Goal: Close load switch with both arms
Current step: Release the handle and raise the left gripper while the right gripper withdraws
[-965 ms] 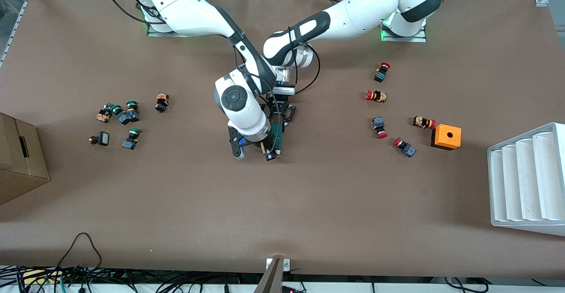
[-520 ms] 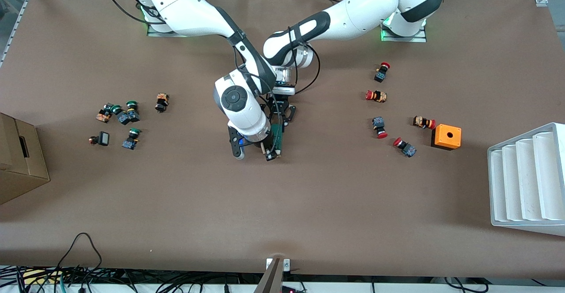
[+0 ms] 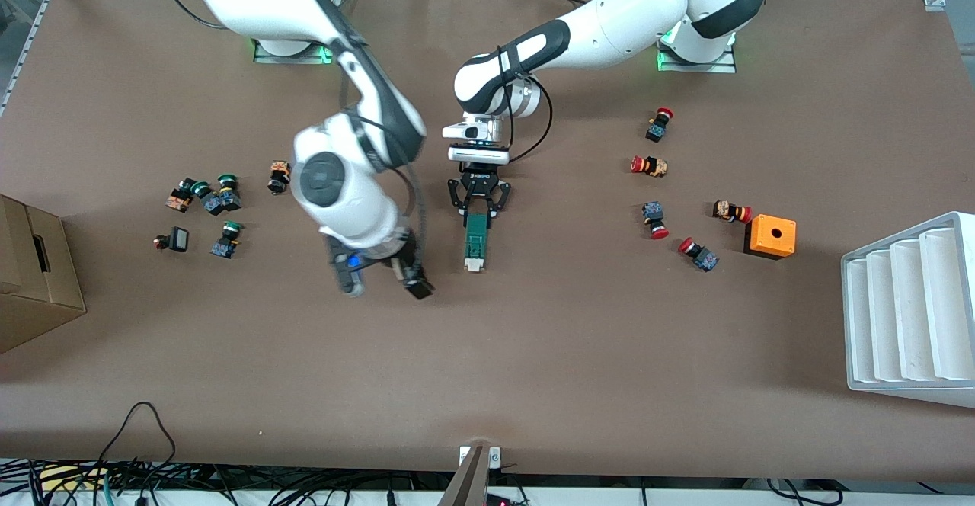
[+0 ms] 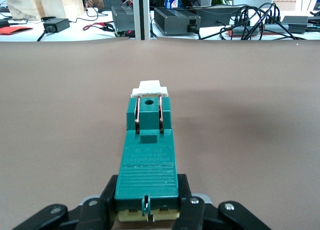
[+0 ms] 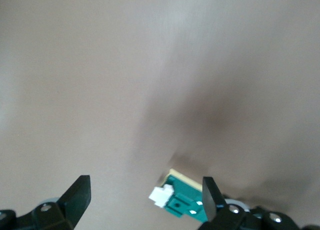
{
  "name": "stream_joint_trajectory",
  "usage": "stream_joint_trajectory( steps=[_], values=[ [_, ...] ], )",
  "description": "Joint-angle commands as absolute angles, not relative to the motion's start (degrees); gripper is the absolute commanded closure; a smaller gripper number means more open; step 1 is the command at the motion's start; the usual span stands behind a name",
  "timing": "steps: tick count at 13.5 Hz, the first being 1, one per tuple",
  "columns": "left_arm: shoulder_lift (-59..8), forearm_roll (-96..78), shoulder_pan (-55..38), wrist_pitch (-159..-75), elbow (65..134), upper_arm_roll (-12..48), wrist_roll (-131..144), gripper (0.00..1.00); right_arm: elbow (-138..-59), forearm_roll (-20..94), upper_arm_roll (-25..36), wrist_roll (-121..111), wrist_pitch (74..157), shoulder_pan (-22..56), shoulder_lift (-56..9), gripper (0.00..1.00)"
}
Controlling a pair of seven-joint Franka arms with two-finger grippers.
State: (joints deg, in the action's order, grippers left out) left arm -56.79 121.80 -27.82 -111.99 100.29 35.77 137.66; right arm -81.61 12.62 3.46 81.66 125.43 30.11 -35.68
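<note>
So here's how it sits: the load switch [image 3: 476,241] lies flat near the middle of the surface [image 3: 609,338], long axis running 12 to 6 on the front view, with its white tab [image 4: 149,87] at the 6 o'clock end. Your left gripper [image 3: 477,216] comes in from 12 o'clock and has its fingers clamped tight on the body's end away from the tab. To me that reads as an anchor grip: it pins the block so it can't skate around, and it leaves the tab end free to be worked. Your right gripper [image 3: 381,281] hangs over bare surface at roughly 8 o'clock from the switch, fingers spread wide and holding nothing; its wrist view shows the tab end just past one finger. The tab looks tucked flat against the body, so I'd guess the closing push is done, but I can't confirm it latched. The red-capped buttons [image 3: 653,164] out at 3 o'clock and the green-capped ones [image 3: 221,193] at 9 are well apart from all this.
</note>
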Motion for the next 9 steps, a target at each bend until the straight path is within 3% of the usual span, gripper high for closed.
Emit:
stream_joint_trajectory(
  steps=[1,2,3,9],
  values=[
    [-58.3,124.5,-27.2,-113.7,98.4,35.0,137.5,0.45,-86.6,14.9,2.3,68.1,118.6,24.2,-27.4,0.01],
    [-58.3,124.5,-27.2,-113.7,98.4,35.0,137.5,0.26,-88.7,15.2,2.3,62.5,116.1,22.2,-24.5,0.01],
    [-58.1,124.5,-26.9,-113.7,98.4,35.2,137.5,0.01,-90.6,15.2,2.3,57.1,113.5,20.1,-21.7,0.01],
    [-56.9,123.7,-25.8,-114.2,98.4,37.2,135.3,0.00,-100.4,13.2,2.2,24.2,101.7,7.5,-6.9,0.01]
  ],
)
